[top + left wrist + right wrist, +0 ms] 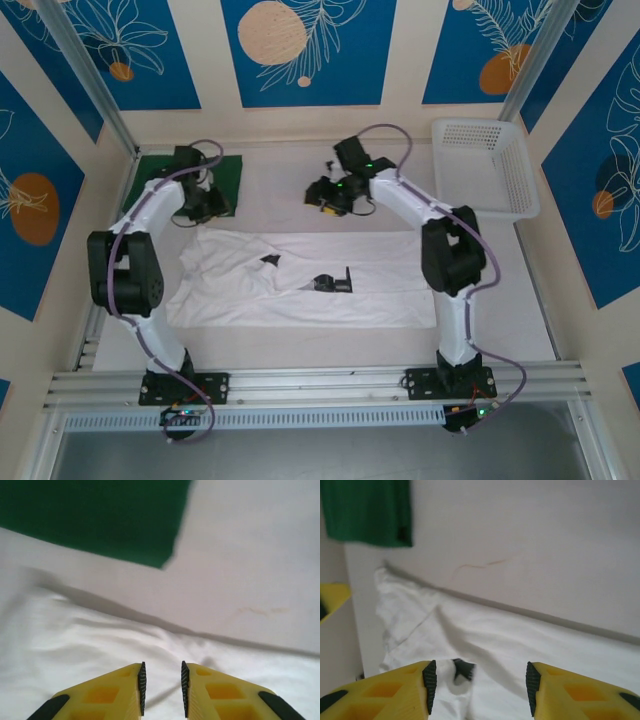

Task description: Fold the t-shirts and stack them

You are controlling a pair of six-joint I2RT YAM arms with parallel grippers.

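The surface (300, 205) is carrying everything. The white tee (300, 295) is lying across its middle as a long band running left to right. Its right part is lying smooth, while looser cloth is wrinkling and bunching at the left end. It appears to be only partly folded.

The basket (476, 123) is sitting at the far right corner, well apart from the cloth. The green tee (228, 170) is lying flat and squared at the far left corner, and it looks folded.

The left claw (162, 669) is hovering over the far left end of the white tee, near the green tee. Its jaws are standing only narrowly apart and are gripping nothing, with white cloth lying under them. The right claw (479, 665) is hanging above the far part of the surface, just beyond the tee's far edge and near its middle. Its jaws are standing wide apart and are gripping nothing either. Small black marks (332, 283) are showing near the tee's middle.

The white tee is probably going to handle as light, limp cloth that sags wherever it is not being held. A likely hold is a shallow pinch on the far edge, one claw near each end, so the fold is carried over evenly. Thin layers may be sliding on the smooth surface, and a pinch may be catching only the top layer.
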